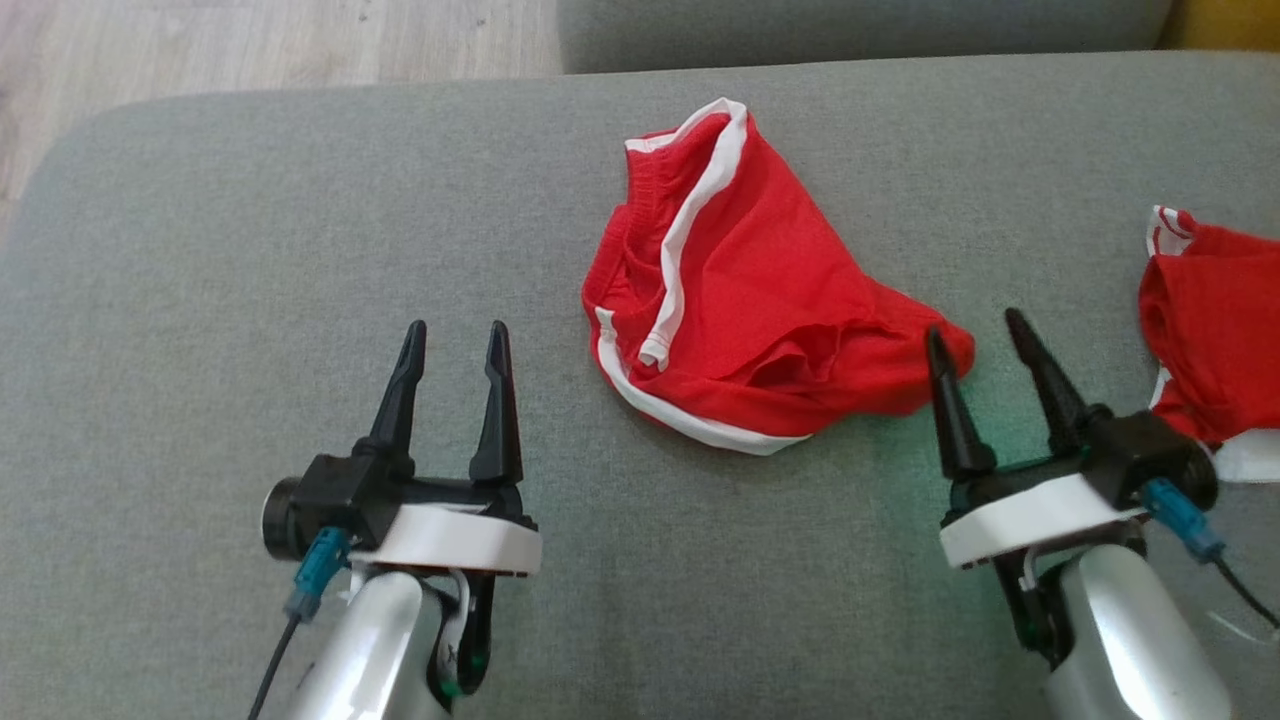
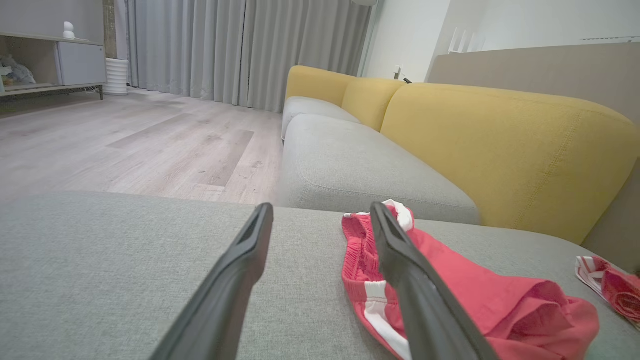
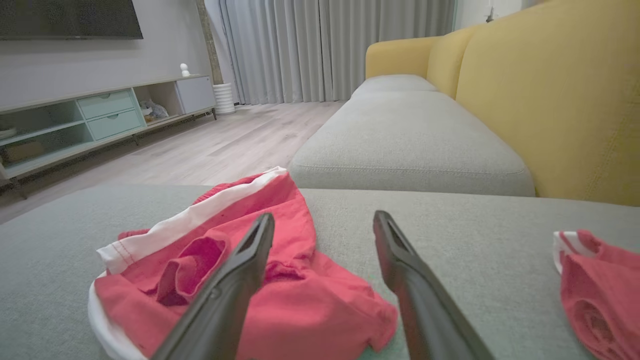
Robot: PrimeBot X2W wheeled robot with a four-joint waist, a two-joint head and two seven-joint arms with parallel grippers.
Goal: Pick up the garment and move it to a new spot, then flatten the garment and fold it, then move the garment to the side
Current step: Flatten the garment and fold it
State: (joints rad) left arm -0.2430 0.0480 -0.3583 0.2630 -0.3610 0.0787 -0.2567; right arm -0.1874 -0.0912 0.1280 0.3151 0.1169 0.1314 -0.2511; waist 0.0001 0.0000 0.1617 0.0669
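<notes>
2 red garments: shorts between left gripper and right gripper, both spread empty; second garment frame-cut, outside right.

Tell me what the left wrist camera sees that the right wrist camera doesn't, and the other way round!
Left wrist view, not the right one: the open left gripper and a pale beige panel behind the yellow sofa back. Right wrist view, not the left one: the open right gripper, a dark flat television screen and mint-green drawers. Both: the crumpled red shorts with white trim, a second red-and-white garment, the grey fabric seat cushion, that yellow sofa back, grey curtains and pale wooden floor.
</notes>
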